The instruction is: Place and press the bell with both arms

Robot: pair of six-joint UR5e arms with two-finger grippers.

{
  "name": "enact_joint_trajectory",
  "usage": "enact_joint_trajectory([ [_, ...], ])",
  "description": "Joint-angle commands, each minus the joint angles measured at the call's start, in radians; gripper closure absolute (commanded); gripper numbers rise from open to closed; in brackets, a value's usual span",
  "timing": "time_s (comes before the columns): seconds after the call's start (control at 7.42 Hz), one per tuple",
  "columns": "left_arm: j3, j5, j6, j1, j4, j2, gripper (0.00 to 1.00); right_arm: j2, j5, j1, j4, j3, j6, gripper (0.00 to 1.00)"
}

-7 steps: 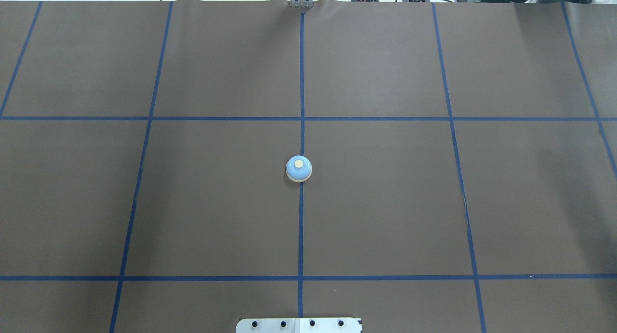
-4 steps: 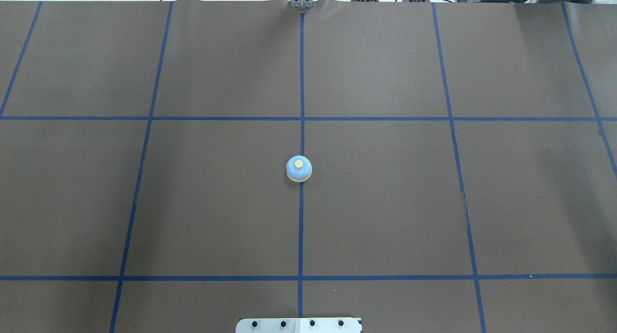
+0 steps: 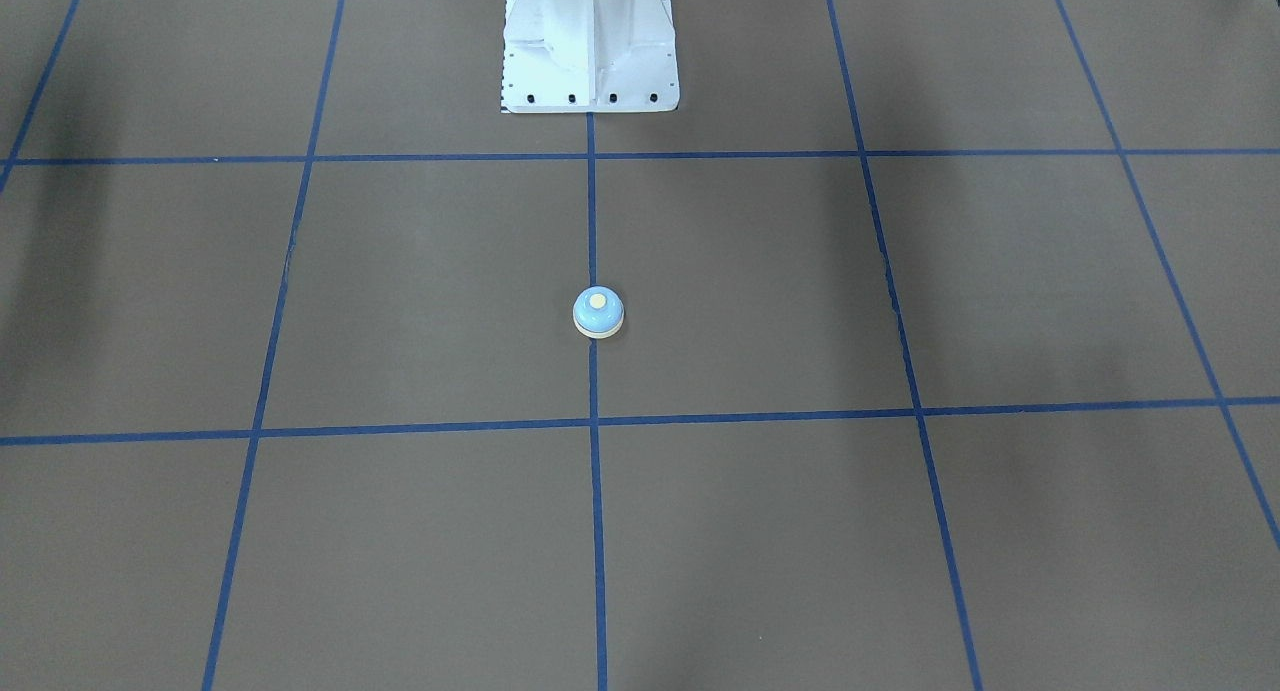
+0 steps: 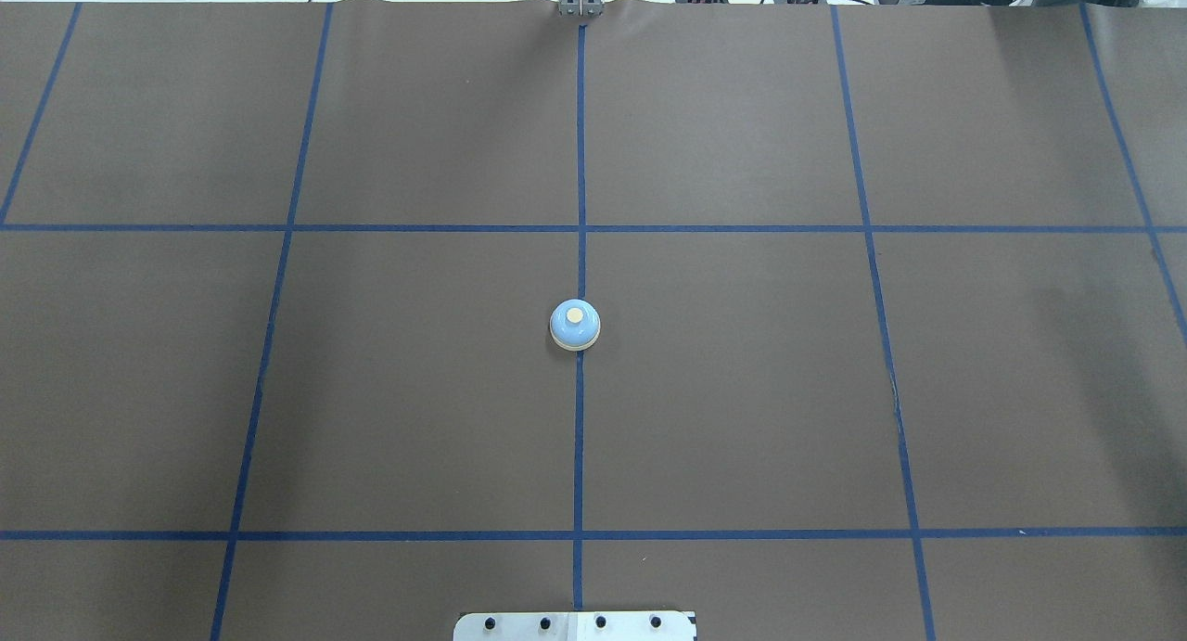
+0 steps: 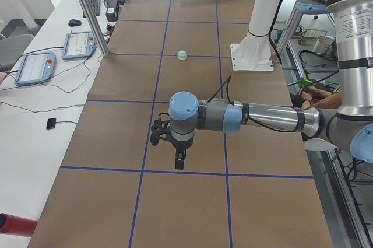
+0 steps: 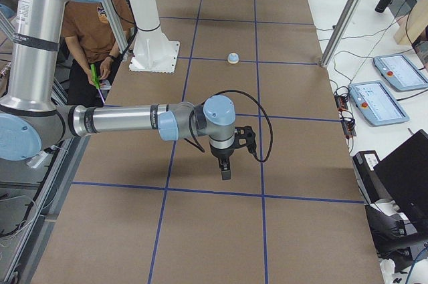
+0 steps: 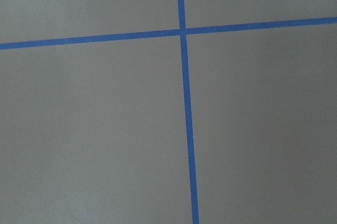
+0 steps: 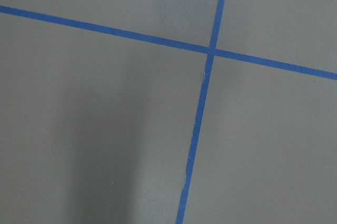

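Bell rests on brown table, apparently atop blue tape.

No text, number or brand can be read anywhere. A printed label on the upright grey tube of the left arm is too small to make out. The screens of the two teach pendants are blurred.

Lt-blue bell, cream button up, on centre line; left arm, right arm well away.
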Motion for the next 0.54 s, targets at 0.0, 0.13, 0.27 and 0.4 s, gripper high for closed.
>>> enact_joint_trajectory([
  [0.0,0.000,0.000,0.001,0.000,0.000,0.001,0.00,0.000,0.000,0.000,0.000,0.000,0.000,0.00],
  [0.13,-0.002,0.000,0.001,0.000,-0.001,0.001,0.00,0.000,0.000,0.000,0.000,0.000,0.000,0.00],
  [0.27,-0.006,0.000,0.001,0.000,0.000,0.001,0.00,0.000,0.002,0.000,0.000,0.000,0.000,0.00],
  [0.4,-0.006,0.000,0.000,0.000,0.000,0.003,0.00,0.000,0.003,0.000,0.000,0.000,0.000,0.00],
])
